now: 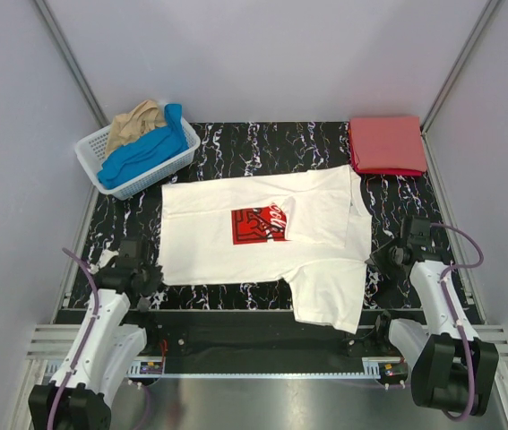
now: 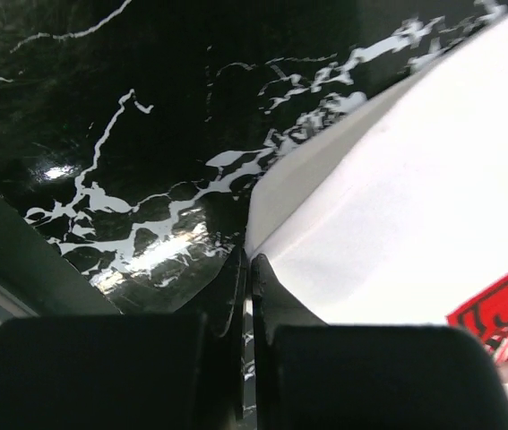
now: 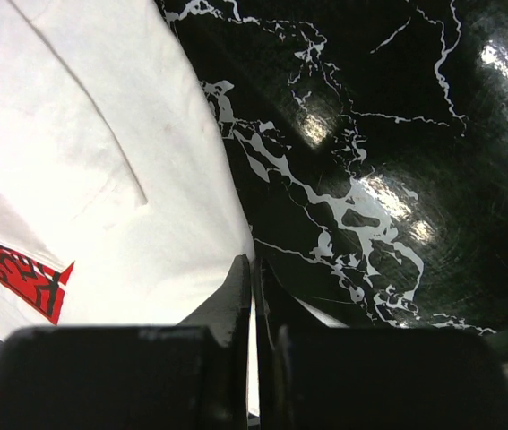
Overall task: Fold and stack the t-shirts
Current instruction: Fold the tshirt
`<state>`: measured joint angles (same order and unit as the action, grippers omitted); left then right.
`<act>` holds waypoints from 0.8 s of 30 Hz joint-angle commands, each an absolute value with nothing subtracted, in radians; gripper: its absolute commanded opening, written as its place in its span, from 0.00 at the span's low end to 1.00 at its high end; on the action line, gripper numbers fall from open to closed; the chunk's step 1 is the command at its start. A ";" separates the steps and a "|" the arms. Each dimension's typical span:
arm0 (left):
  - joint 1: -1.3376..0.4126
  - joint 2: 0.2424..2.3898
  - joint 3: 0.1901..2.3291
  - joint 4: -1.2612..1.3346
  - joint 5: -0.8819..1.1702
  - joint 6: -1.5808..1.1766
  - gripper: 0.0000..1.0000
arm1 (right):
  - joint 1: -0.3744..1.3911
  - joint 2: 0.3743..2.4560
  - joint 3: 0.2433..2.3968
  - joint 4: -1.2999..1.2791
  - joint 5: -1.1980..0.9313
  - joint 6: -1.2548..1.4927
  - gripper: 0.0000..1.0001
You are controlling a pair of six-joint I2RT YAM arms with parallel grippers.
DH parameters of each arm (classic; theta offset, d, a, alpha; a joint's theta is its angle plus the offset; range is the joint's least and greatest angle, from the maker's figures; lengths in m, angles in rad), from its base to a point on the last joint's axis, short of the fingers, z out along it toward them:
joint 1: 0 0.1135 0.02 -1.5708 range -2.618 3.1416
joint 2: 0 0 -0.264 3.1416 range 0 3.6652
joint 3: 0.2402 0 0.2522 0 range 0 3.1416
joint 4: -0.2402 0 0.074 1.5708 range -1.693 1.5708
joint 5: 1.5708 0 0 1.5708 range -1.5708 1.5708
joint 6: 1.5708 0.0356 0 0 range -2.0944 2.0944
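Observation:
A white t-shirt (image 1: 204,242) with a red rectangular chest print (image 1: 258,224) lies spread on the black marbled mat (image 1: 262,143). One part of it (image 1: 330,300) reaches toward the front edge. My left gripper (image 1: 146,278) is at its near left corner. In the left wrist view the gripper (image 2: 247,262) is shut on the white cloth's edge (image 2: 415,197). My right gripper (image 1: 381,257) is at the shirt's right edge. In the right wrist view it (image 3: 254,264) is shut on the white cloth (image 3: 101,134). A folded red t-shirt (image 1: 388,143) lies at the back right.
A white lattice basket (image 1: 92,152) stands at the back left, holding a blue t-shirt (image 1: 146,152) and a tan one (image 1: 137,121). Grey walls close in the back and both sides. A metal rail (image 1: 254,354) runs along the front.

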<state>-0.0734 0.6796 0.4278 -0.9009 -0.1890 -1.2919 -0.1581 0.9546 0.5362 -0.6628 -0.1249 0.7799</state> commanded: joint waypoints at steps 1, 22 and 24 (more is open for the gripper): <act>-0.075 0.644 0.520 -0.977 -0.273 -1.295 0.00 | -0.155 0.927 0.546 -0.716 -0.135 0.785 0.01; -0.078 0.715 0.495 -0.851 -0.210 -1.307 0.00 | -0.143 0.977 0.529 -0.721 -0.110 0.790 0.36; -0.077 0.724 0.497 -0.841 -0.206 -1.302 0.00 | -0.141 0.966 0.517 -0.715 -0.117 0.799 0.36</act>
